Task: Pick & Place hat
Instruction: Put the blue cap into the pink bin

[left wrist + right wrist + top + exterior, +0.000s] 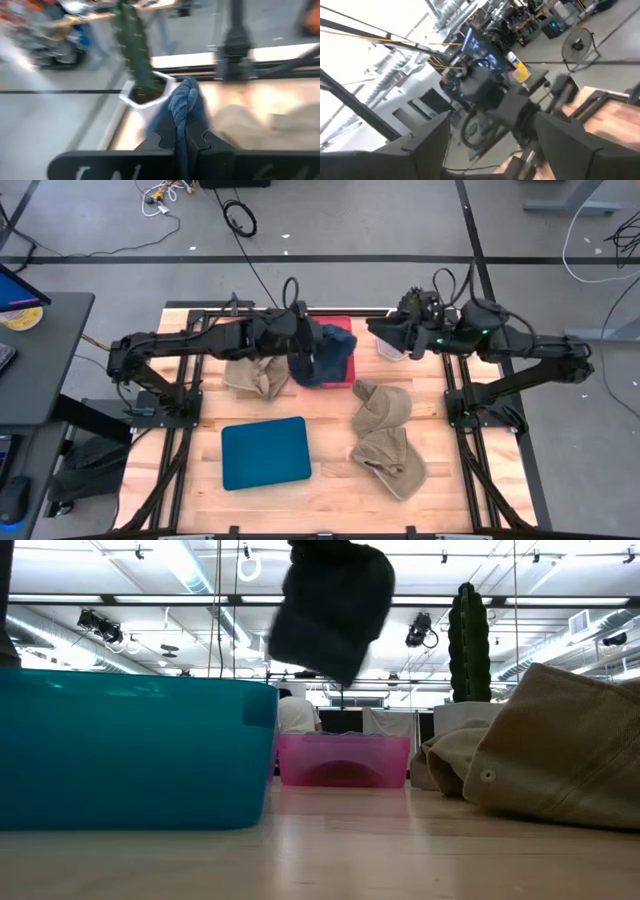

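There are no words, numbers, labels or signs to read in any of the pictures. The blue hat [322, 355], the tan hats [381, 408], the teal bin [265, 451] and the pink bin [343, 760] show no writing. A screen [20, 288] at about 9 o'clock, off the table in the high view, glows with colour, but nothing on it can be read. A yellow bottle [519, 67] seen from the right wrist has a label too blurry to read.
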You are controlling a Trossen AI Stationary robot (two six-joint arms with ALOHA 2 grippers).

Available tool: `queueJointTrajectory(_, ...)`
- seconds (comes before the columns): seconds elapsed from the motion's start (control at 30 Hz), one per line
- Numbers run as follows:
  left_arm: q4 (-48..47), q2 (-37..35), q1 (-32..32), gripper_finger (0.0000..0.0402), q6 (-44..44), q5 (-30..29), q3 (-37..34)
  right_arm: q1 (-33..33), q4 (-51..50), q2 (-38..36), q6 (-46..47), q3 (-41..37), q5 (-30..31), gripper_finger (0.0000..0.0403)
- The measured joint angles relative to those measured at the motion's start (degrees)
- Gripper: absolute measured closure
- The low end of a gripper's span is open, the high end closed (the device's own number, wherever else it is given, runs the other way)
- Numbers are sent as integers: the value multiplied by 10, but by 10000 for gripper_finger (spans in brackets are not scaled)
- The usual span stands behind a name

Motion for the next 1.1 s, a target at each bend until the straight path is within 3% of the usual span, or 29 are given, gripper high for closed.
queueJointTrajectory(0.1,-2,0,23,399,-27,80,0,0,-45,-24,-15,0,1,121)
queueJointTrajectory(0.2,2,0,47,399,-46,123,1,0,-119,-39,-19,0,5,141)
queueJointTrajectory(0.4,7,2,92,399,-84,213,1,22,-234,-50,-22,0,35,219)
queueJointTrajectory(0.77,16,3,118,399,18,236,-4,51,-242,-30,-44,0,58,389)
queueJointTrajectory(1.1,103,3,128,399,-104,256,-84,74,-296,-29,-38,0,90,400)
